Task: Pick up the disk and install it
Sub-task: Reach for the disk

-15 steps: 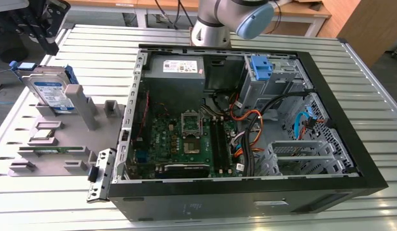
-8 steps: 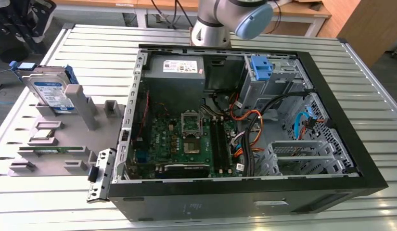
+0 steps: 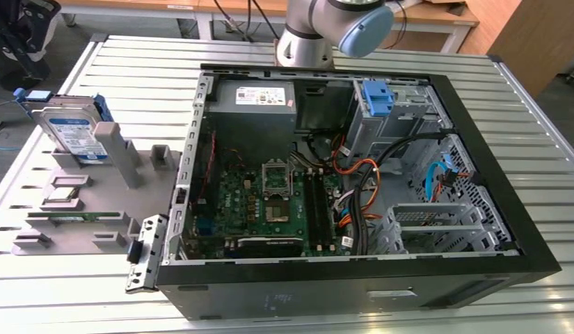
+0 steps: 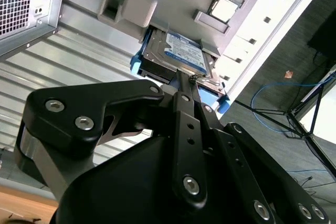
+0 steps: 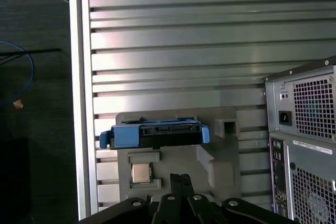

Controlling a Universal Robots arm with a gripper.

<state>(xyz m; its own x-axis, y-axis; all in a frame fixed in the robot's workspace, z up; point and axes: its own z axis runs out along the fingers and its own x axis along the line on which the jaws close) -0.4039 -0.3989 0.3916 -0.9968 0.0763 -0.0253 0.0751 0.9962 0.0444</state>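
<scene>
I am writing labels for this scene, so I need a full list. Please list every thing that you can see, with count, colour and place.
disk: one, silver in blue frame, upright in the holder
holder: one, grey, on the table, exterior view's left
chip: one, silver, in the holder
memory stick: one, green, in the holder
computer case: one, black, open, on the table
motherboard: one, green, inside the case
bracket: one, blue, on the case's cage
table: one, silver slats, under everything
arm: one, grey and light blue, beyond the case
gripper: one, black, shut, near the holder, clear of the disk
</scene>
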